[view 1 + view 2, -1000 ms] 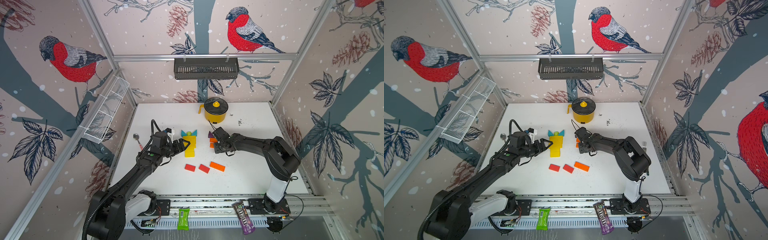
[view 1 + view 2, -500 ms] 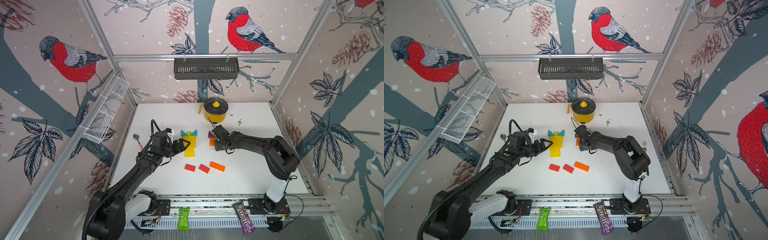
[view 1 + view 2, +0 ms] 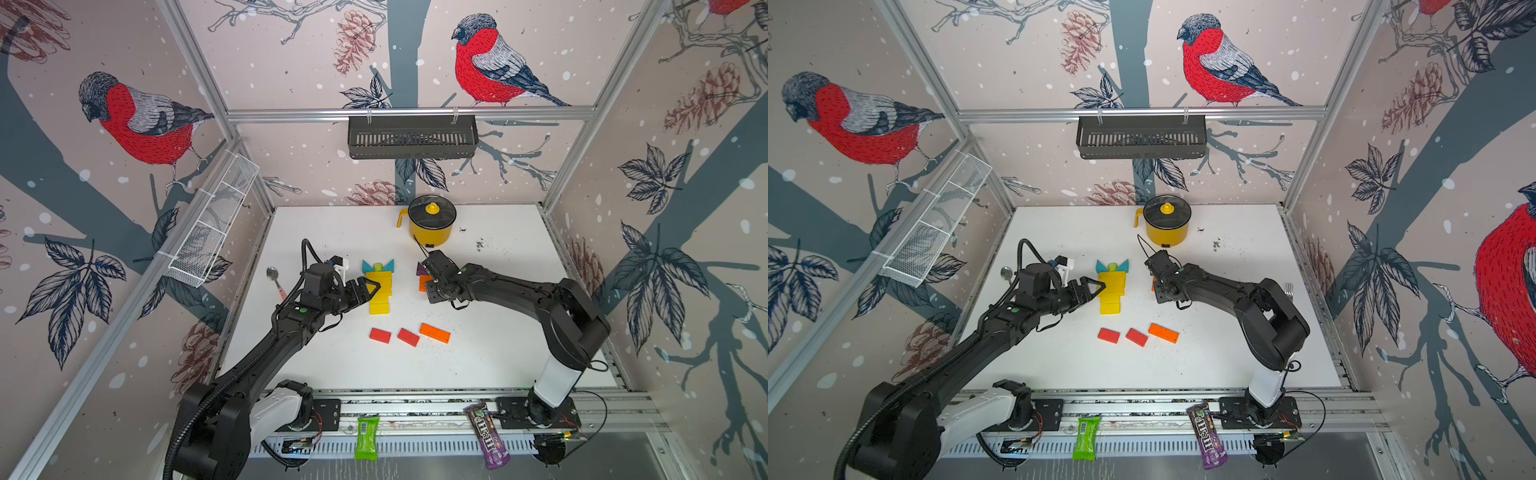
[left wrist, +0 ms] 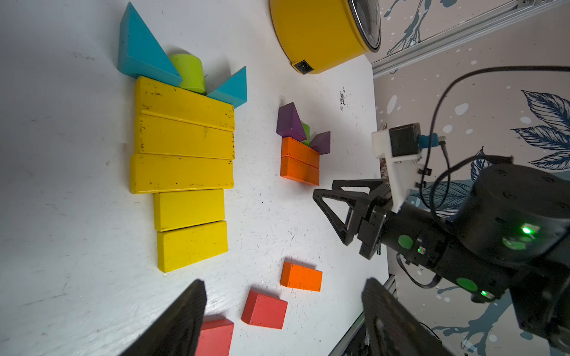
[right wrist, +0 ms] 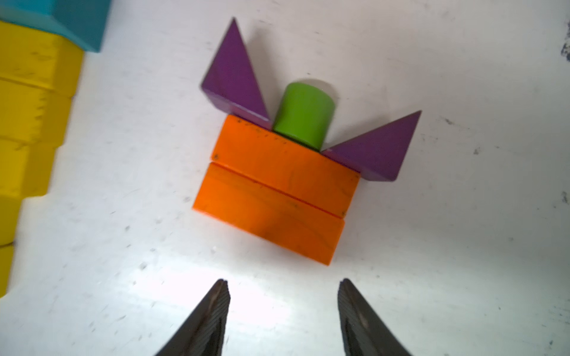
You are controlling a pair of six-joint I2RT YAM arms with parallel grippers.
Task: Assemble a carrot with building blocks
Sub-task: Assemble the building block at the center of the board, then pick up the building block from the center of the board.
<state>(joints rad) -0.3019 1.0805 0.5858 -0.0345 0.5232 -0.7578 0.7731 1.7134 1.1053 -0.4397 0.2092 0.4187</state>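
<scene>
- Spoon (image 3: 275,279) lies near the left edge of the white table (image 3: 498,353).
- left gripper (image 3: 370,291): jaws parted, nothing between them; tips sit just beside the left side of the yellow figure. Cannot tell whether they touch it.
- yellow blocks (image 4: 185,138): five flat pieces laid edge to edge, three long and then two short (stepped outline). Two teal triangles (image 4: 138,46) flank a green cylinder (image 4: 189,74) at the far end.
- red blocks (image 3: 380,335): two, loose, side by side, nearer the front than the yellow figure.
- loose orange block (image 3: 434,333) lies just right of the reds.
- orange blocks (image 5: 277,191): two, flush against each other, right of the yellow figure. Two purple triangles (image 5: 234,80) and a second green cylinder (image 5: 303,115) sit at their far edge.
- right gripper (image 5: 283,285): jaws parted, empty, tips just short of the nearer orange block and not touching it.
- yellow pot (image 3: 430,230), lid on, stands behind the orange blocks.
</scene>
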